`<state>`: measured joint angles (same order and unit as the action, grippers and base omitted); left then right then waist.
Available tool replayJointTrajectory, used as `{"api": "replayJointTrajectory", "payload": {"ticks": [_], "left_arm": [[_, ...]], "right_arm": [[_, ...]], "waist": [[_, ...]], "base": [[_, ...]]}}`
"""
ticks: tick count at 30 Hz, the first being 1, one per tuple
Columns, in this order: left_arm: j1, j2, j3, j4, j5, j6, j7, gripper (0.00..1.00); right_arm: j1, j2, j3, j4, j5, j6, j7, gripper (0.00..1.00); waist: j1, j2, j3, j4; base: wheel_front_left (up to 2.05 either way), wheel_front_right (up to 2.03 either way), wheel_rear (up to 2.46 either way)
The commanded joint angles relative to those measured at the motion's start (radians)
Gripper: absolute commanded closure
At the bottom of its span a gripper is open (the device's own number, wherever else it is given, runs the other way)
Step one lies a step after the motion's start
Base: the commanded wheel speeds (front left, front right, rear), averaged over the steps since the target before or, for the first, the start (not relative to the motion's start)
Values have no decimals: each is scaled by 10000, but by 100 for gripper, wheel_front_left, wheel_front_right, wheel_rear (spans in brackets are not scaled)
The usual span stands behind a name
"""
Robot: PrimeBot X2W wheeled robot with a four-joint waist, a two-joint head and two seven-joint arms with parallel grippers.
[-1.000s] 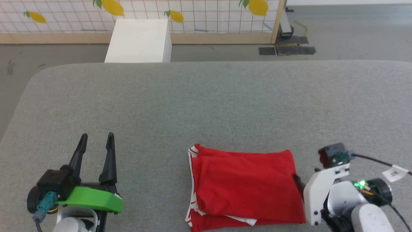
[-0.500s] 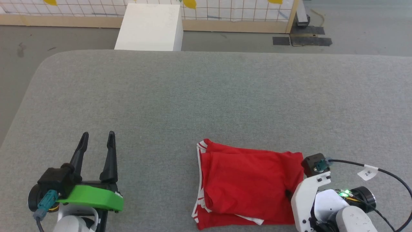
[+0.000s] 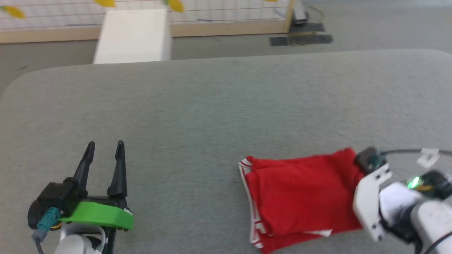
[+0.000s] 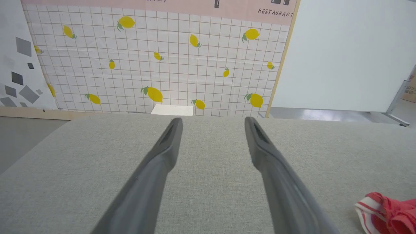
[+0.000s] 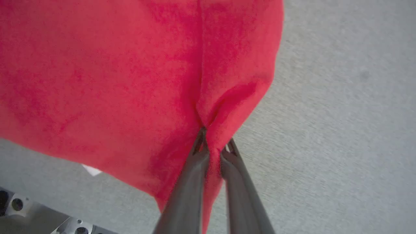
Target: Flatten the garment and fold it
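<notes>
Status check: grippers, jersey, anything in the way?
Right gripper shut on folded red jersey, at its edge. Left gripper open, apart from it. No obstruction seen.

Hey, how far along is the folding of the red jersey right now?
Done: the garment lies folded in a compact layered stack on the grey table. In hand: the right gripper is shut on its right edge; the left gripper rests open, apart. Left: probably letting go and smoothing.

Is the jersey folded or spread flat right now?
Folded: the garment lies as a compact layered rectangle on the table, striped trim edges stacked; the right gripper pinches one edge.
</notes>
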<state>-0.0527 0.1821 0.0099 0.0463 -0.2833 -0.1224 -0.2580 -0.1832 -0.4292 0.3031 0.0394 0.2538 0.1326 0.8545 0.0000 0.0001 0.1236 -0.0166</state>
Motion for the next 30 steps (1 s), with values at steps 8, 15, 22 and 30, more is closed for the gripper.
{"api": "replayJointTrajectory", "payload": {"ticks": [8, 15, 22, 30], "left_arm": [[-493, 703, 54, -619, -169, -65, 49, 0], [-569, 1653, 564, -1785, -230, -61, 715, 0], [-352, 2468, 1173, -2996, -294, -34, 1467, 0], [-31, 2993, 1661, -3951, -387, 23, 2037, 0]], "right_arm": [[-1886, -837, -539, 460, 156, -19, -140, 100], [-2821, -1091, -1558, 1481, -553, -19, -618, 100], [-3645, -1080, -3254, 2353, -1468, -19, -1059, 100], [-4440, -539, -5049, 2871, -2784, -19, -1456, 100]], "waist": [[0, -1, 1827, -2997], [0, -1, 3263, -3620], [0, -1, 4280, -3722], [0, -1, 4896, -3745]], "base": [[0, 0, 0], [0, 0, 0], [0, 0, 0], [0, 0, 0]]}}
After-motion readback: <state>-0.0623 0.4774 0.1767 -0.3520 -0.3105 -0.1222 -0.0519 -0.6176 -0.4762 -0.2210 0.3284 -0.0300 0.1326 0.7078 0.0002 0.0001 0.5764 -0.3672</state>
